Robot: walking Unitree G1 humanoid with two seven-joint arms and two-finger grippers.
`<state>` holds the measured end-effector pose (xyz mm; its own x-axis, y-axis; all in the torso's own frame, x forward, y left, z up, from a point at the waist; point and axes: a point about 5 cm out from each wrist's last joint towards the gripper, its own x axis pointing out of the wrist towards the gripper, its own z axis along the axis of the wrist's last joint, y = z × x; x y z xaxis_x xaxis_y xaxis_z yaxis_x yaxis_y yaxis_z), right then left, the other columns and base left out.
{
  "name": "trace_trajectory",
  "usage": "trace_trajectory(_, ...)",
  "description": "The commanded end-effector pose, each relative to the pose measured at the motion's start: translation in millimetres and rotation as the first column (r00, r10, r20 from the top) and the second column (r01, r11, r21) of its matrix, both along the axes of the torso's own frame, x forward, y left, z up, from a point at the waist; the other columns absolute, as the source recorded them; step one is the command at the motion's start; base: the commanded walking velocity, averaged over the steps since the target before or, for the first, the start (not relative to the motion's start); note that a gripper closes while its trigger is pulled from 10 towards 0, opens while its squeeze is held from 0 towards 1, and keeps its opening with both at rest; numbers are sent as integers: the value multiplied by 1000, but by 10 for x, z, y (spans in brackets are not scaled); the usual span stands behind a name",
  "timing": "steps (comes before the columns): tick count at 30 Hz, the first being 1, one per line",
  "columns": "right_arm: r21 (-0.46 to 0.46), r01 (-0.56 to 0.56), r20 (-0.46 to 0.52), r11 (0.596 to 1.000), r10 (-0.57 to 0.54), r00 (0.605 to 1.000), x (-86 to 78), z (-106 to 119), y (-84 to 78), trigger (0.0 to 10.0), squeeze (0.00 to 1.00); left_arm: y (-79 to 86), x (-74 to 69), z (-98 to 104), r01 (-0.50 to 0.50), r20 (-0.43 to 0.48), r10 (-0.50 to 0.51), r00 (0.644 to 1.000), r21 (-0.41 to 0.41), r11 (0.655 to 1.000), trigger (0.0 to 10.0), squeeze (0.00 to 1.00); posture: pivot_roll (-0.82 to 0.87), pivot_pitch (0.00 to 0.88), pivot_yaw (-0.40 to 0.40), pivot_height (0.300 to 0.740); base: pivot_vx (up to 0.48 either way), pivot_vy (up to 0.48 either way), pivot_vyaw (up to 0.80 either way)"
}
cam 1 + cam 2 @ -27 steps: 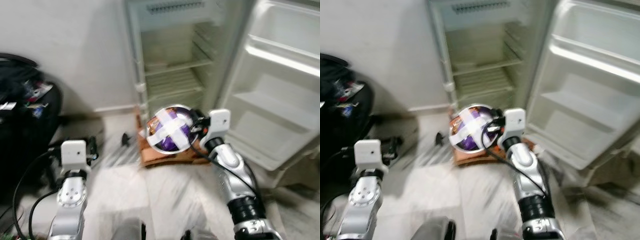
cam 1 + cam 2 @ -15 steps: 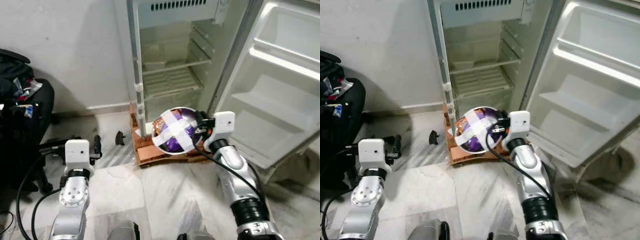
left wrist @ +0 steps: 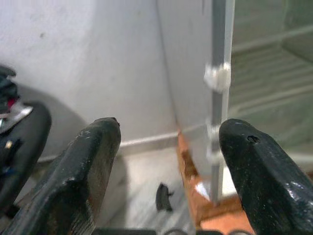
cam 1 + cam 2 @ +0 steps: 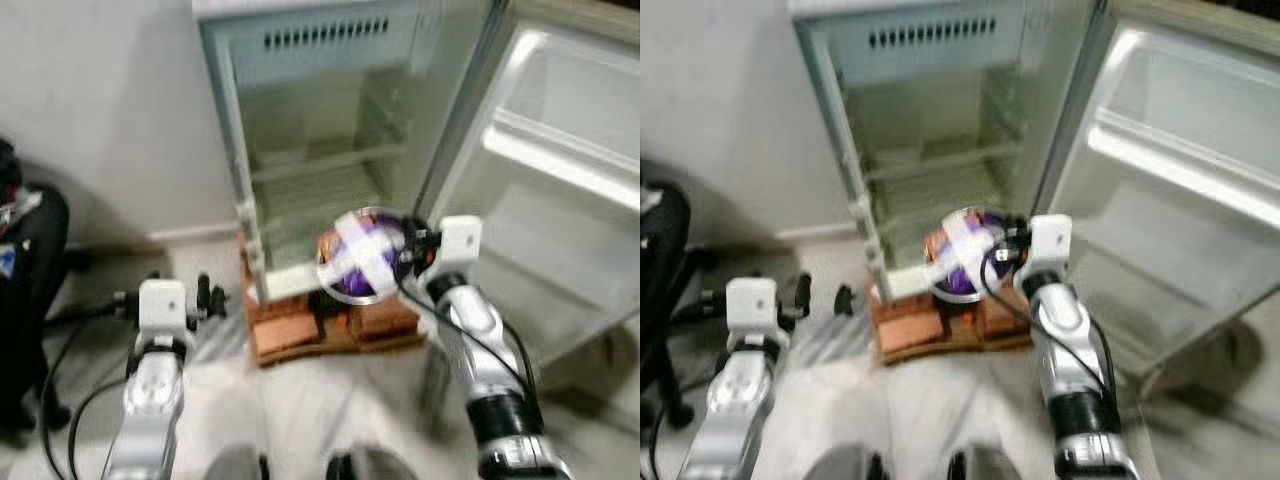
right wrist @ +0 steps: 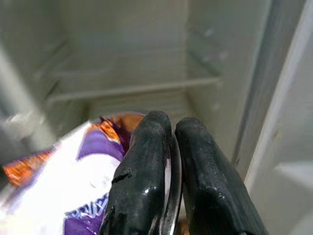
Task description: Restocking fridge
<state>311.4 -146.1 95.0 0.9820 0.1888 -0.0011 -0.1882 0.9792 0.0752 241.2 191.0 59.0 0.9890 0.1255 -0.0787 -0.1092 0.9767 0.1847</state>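
Two grippers show. My right gripper [image 5: 168,196] has its jaws pinched on the rim of the purple bowl [image 4: 360,255], which I now hold in front of the open fridge [image 4: 320,130], at its lower shelf; half a second ago the bowl sat lower, over the brick base [image 4: 330,330], and the whole view has since moved closer. My left gripper [image 3: 166,171] hangs with jaws spread, holding nothing. Motion blur smears the bowl's markings.

Fridge [image 4: 320,150] far centre on bricks [image 4: 330,325], door [image 4: 560,200] swung right, wall [image 4: 100,110] left, bowl [image 4: 360,255] before shelves [image 4: 325,165]
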Motion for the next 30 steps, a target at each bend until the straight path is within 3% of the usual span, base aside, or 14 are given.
trace_trajectory(1,19,-29,33,999,28,999,22,75,110,10000,0,73,-5,20,-17,-1,17,1000,22,1000,10000,0,102,120,-27,740,469,0,0)
trace_trajectory(12,23,-33,31,999,33,999,10,62,99,10000,0,66,-2,16,-25,0,25,1000,11,1000,10000,0,102,120,-31,740,455,0,0)
trace_trajectory(25,29,-36,34,999,35,999,21,71,119,10000,0,81,-9,10,-55,-1,55,999,-10,998,10000,0,108,124,-33,740,0,0,0)
trace_trajectory(30,56,-7,32,998,5,999,100,94,111,10000,0,108,-22,12,-80,-9,80,997,-18,997,10000,0,129,135,-32,740,0,0,0)
